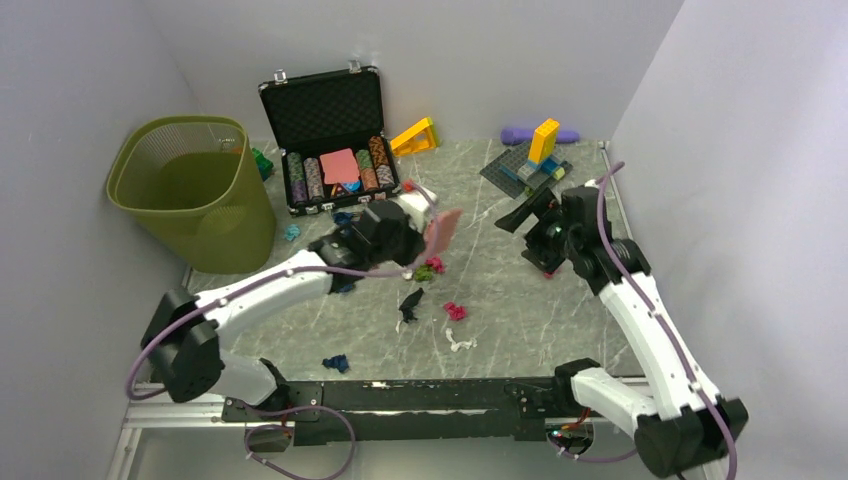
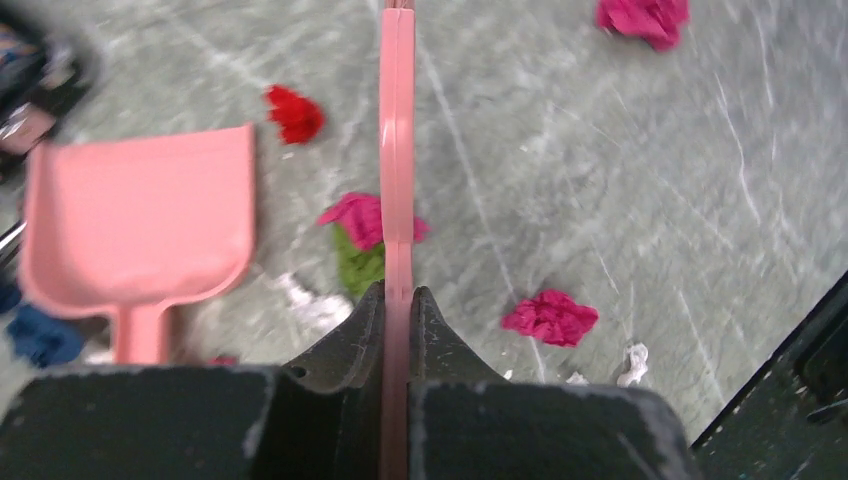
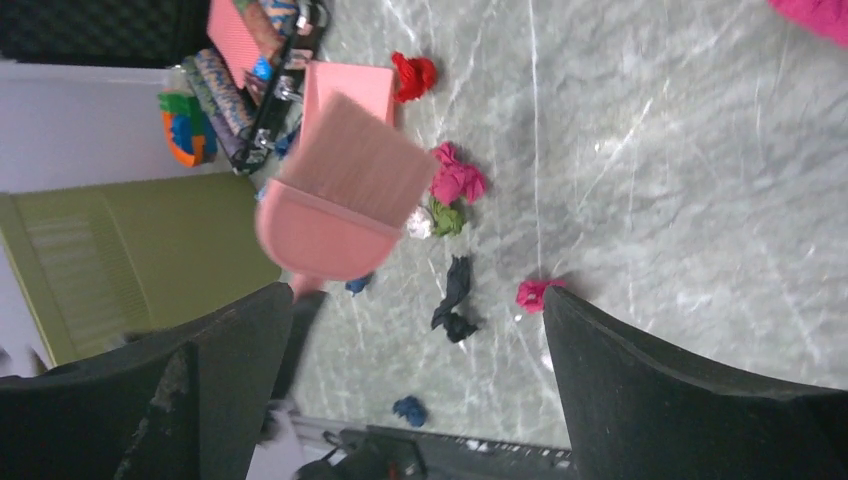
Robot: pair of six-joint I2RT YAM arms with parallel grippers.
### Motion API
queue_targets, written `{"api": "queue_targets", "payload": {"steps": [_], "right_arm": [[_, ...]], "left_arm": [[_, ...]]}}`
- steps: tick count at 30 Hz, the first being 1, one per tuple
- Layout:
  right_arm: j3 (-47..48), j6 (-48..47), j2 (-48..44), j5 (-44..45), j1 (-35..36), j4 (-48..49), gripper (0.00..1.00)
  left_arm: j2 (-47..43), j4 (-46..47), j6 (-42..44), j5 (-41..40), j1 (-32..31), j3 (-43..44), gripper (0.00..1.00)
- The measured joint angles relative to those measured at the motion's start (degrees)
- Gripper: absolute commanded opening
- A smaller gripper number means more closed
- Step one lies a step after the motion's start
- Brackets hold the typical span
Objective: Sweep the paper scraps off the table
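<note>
Pink, green and black paper scraps litter your tabletop, none swept yet; left gripper jaws clamp the brush, right gripper jaws stand apart, dustpan empty.

- Table: grey-green marble.
- Scraps strewn mid-table: pink, green, black, blue, white.
- Green bin at far left.
- Open chip case and bricks at the back.
- Pink dustpan lying flat.
</note>
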Motion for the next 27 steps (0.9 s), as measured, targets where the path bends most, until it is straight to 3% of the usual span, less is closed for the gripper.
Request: {"api": "queue_targets", "payload": {"steps": [6,10,17,22,27], "right_arm": [[-10.34,-5.22,-12.5,2.6,-0.02,7.93,0.99],[-14.58,-4.66,-13.07,2.91,1.22,11.98,0.94],[-9.81,-0.37,5.38,11.89,21.07,15.21,0.86],[3.32,5.86,21.27,21.03,32.3,13.57,0.78],[16.15,11.93,34.18,28.24,38.47,12.94,0.73]], "left_arm": [[-11.47,-9.97,-10.32,-1.14,9.33,-0.44,0.0],[-18.75,-20.7,-14.32,-7.67,11.17,0.94,0.0],[-28.48,-35.01,-14.43,-19.26,12.37,4.79,0.0],[-33.53,-42.05,-13.99,-28.44,12.96,7.04,0.0],[-36.65,-46.21,-13.99,-36.39,13.53,6.45,0.0]]}}
